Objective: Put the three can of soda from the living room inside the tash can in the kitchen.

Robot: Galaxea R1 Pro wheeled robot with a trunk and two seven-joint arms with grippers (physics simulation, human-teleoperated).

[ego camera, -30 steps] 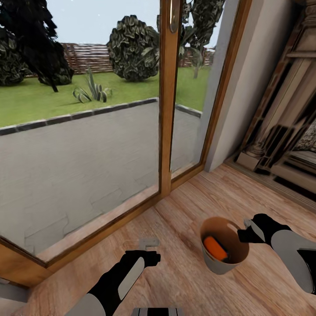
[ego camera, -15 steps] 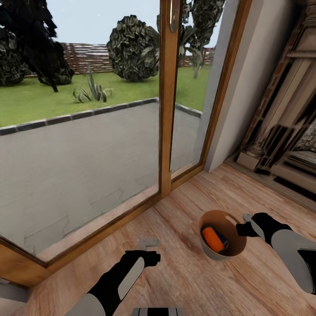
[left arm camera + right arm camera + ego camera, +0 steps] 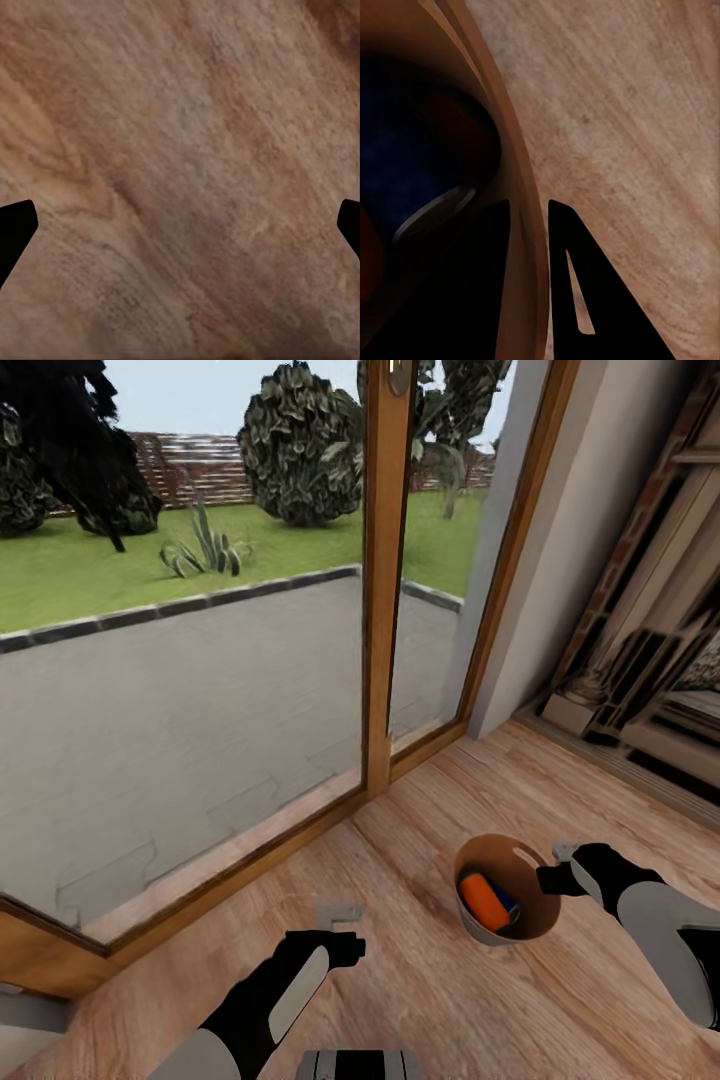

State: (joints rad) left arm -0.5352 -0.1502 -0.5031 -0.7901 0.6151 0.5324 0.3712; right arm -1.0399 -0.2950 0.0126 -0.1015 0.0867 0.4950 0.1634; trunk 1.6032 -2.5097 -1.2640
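While your right gripper [image 3: 556,879] pinches the bin [image 3: 478,930] rim, orange can [image 3: 484,901] and blue can [image 3: 405,161] lie inside; a third may hide, kitchen unreached.

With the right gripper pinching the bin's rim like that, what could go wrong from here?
1. The right gripper clamps only the thin rim of the bin on one side, so the bin may tilt or slip free when carried.
2. The orange can and dark blue can lie loose inside; a tilt might roll them out onto the floor.
3. The glass door stands close, so a turn may clip it.
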